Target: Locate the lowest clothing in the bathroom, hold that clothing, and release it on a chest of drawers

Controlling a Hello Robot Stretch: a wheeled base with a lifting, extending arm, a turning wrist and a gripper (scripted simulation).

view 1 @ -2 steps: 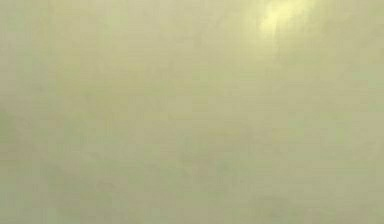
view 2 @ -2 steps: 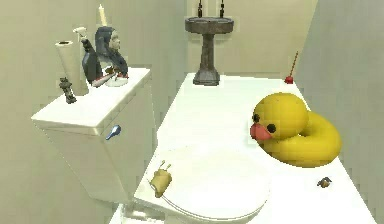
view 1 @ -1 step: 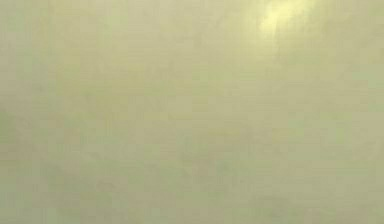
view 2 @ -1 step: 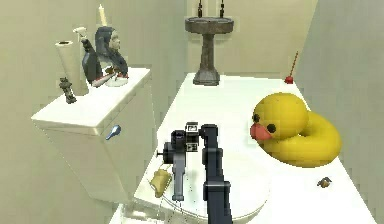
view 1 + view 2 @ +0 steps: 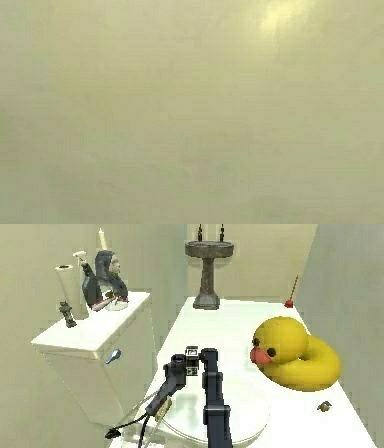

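My gripper [image 5: 135, 420] low, just right of white toilet tank [image 5: 95, 352]. Fingers [image 5: 150, 409] thin, dark, slanting down-left; cannot tell whether they grasp anything. Clothing: cannot tell where it lies. Right of fingers: yellow duck ring [image 5: 297, 354] on white floor [image 5: 225, 324]. Beyond fingers, on tank top: dark bust [image 5: 105, 279], pale candle [image 5: 99, 239]. Farthest: dark pedestal stand [image 5: 210, 269], red plunger [image 5: 292, 292]. Forward view: pale yellow-green wall [image 5: 190, 120].
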